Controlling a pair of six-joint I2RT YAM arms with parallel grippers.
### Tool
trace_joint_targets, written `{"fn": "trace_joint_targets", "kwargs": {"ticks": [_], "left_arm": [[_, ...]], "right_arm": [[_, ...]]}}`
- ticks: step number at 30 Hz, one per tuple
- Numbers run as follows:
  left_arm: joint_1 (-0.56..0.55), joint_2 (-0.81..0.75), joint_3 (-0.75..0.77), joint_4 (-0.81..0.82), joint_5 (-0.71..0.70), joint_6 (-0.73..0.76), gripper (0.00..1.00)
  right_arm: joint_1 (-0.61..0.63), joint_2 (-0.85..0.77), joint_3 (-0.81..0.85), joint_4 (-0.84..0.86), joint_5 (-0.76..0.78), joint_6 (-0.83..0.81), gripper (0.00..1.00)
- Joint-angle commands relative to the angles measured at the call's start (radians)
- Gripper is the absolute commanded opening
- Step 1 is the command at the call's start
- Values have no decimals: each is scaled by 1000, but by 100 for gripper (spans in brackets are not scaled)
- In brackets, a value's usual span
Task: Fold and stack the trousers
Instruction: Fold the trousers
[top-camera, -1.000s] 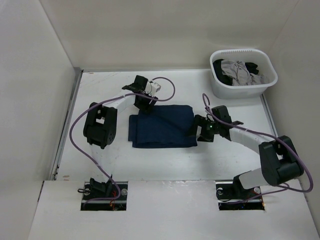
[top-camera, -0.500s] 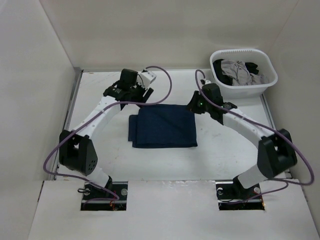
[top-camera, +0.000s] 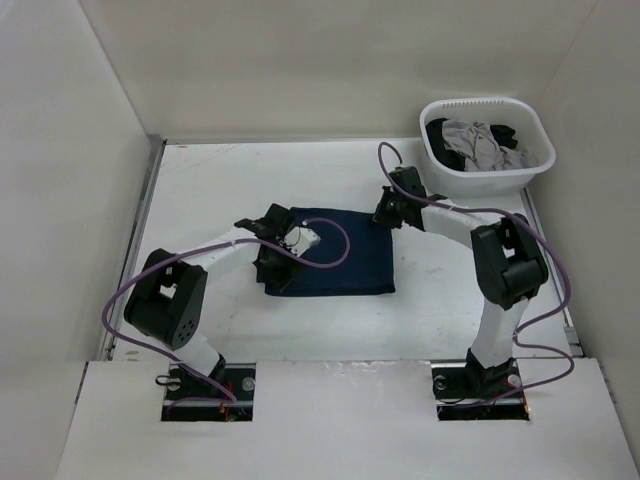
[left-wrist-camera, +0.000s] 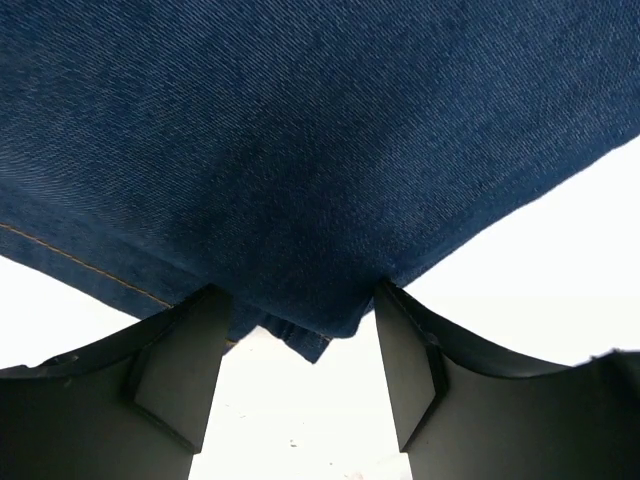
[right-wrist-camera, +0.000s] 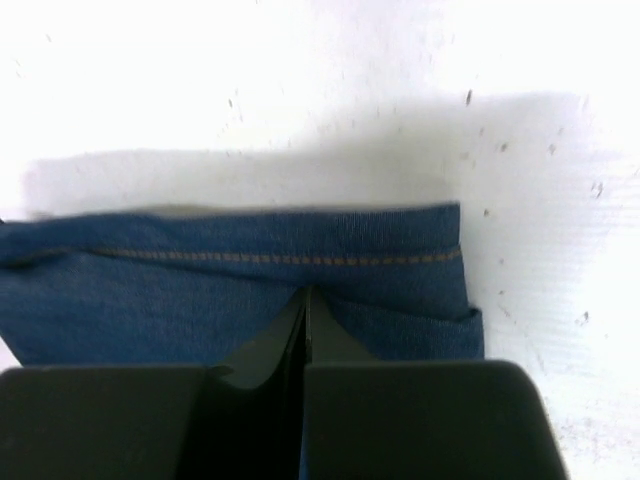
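The trousers lie folded into a dark navy rectangle in the middle of the white table. My left gripper sits low at their left edge, open. In the left wrist view a corner of the trousers hangs between the spread fingers of the left gripper. My right gripper is at the far right corner of the fold. In the right wrist view the right gripper is shut, its tips resting on the trousers just under an orange seam, with no cloth seen between them.
A white basket stands at the back right, holding grey and black garments. Pale walls close in the table on the left, back and right. Purple cables loop off both arms over the table.
My left gripper swung from the far edge of the trousers down to their left side. My right gripper went from the right edge to the far right corner and closed.
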Motion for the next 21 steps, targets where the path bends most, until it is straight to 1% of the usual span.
{"fn": "trace_joint_targets", "kwargs": {"ticks": [1,3,4,5,6,7,8,9,12,15,16,17,18,21], "left_arm": [[12,-23,22,29,-7,-4,58],[26,-26,47,23,-8,1,58],[31,-32,64,16,-8,1,58],[37,-40,84,7,-5,1,58],[39,-51,107,-9,-2,1,59],[40,-61,133,-26,-2,1,59],[42,-74,165,-47,-2,3,59],[48,-90,202,-70,1,1,60],[92,-159,298,-101,18,-20,62],[205,-256,343,-35,10,-82,66],[259,-281,351,-15,4,-94,67],[448,-317,390,11,-52,-126,69],[450,-318,391,11,-53,-126,69],[609,-328,414,16,-109,-146,70]], "right_arm": [[-8,5,45,35,45,-1,2],[-12,-30,32,47,42,-9,4],[-15,-56,26,53,42,-21,7],[-15,-87,22,58,40,-41,12],[-17,-123,20,55,40,-65,21],[-17,-162,20,46,43,-93,36],[-18,-205,17,32,45,-121,56],[-22,-249,15,5,47,-144,100],[-51,-361,23,-136,48,-208,100],[-106,-438,38,-334,51,-280,100],[-124,-459,41,-389,60,-294,100],[-181,-510,57,-558,145,-273,100],[-181,-510,57,-560,146,-273,100],[-227,-568,42,-638,235,-250,100]]}}
